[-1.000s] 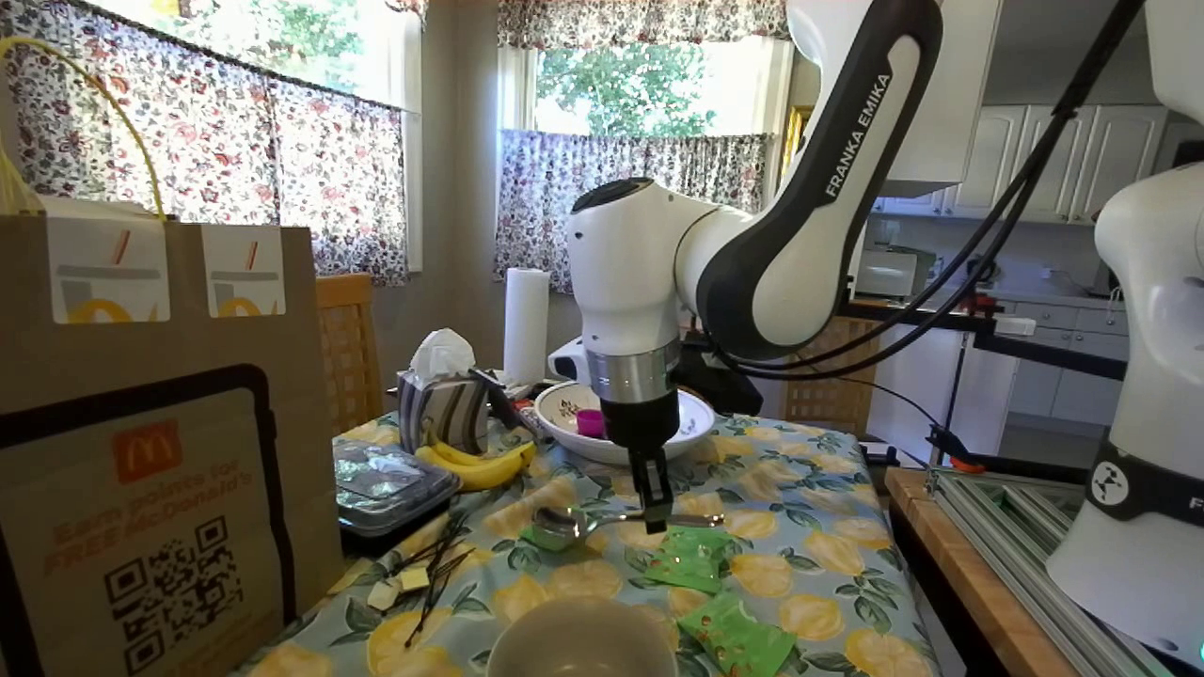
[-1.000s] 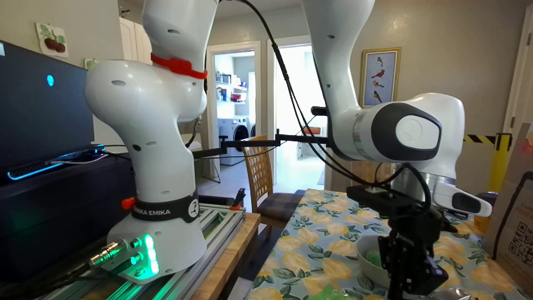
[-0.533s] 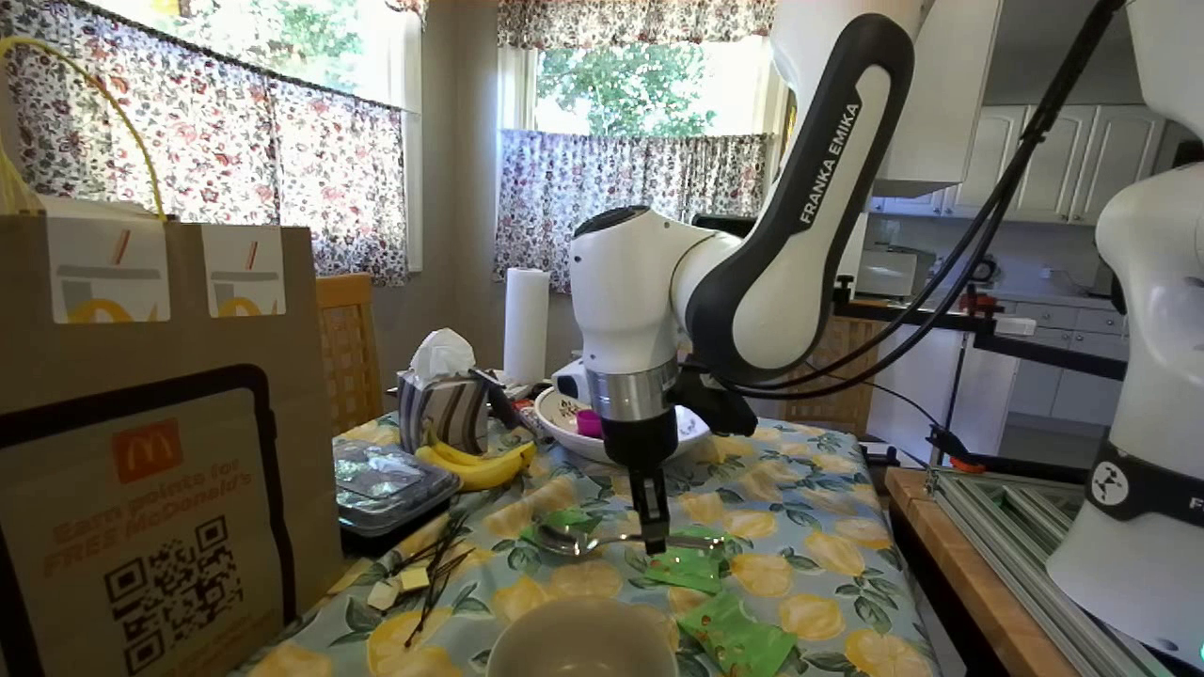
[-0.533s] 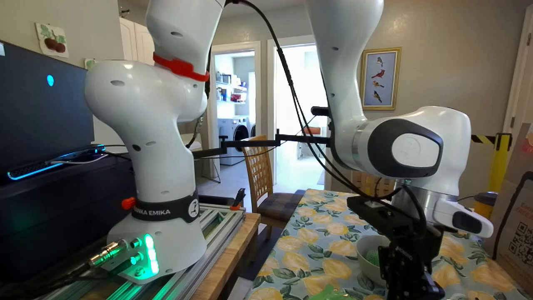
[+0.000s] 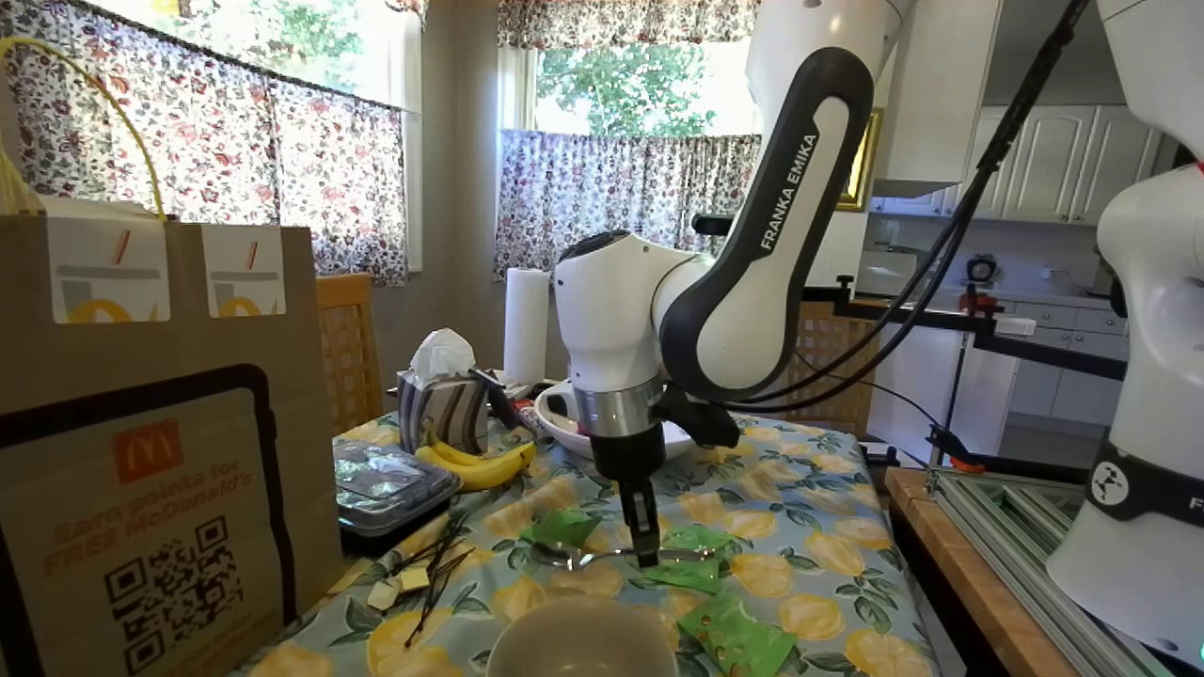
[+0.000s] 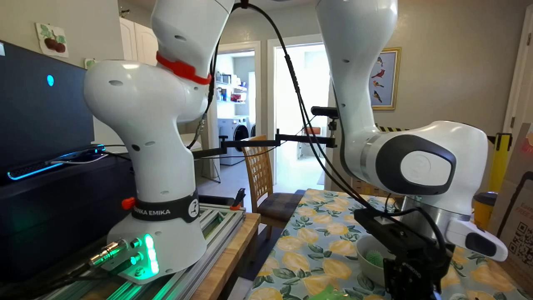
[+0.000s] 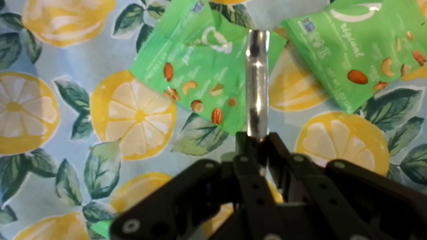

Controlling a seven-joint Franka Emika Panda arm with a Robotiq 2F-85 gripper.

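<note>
Tablecloth edge (image 5: 884, 555) lies well beyond the hand (image 7: 258, 141) gripping a spoon (image 7: 257, 85).

Spoon (image 7: 257, 85): smooth glossy metal. Gripper (image 7: 257, 137): matt.

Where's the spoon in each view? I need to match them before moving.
In an exterior view: the spoon, lower middle, held crosswise by the tool.
In an exterior view, with the bowl at lower right: I can't make it out; the tool runs off the bottom edge.
Wrist view: the spoon's handle extends upward from the tool, right of centre.
Landmark in all three: the lemon-print tablecloth.
</note>
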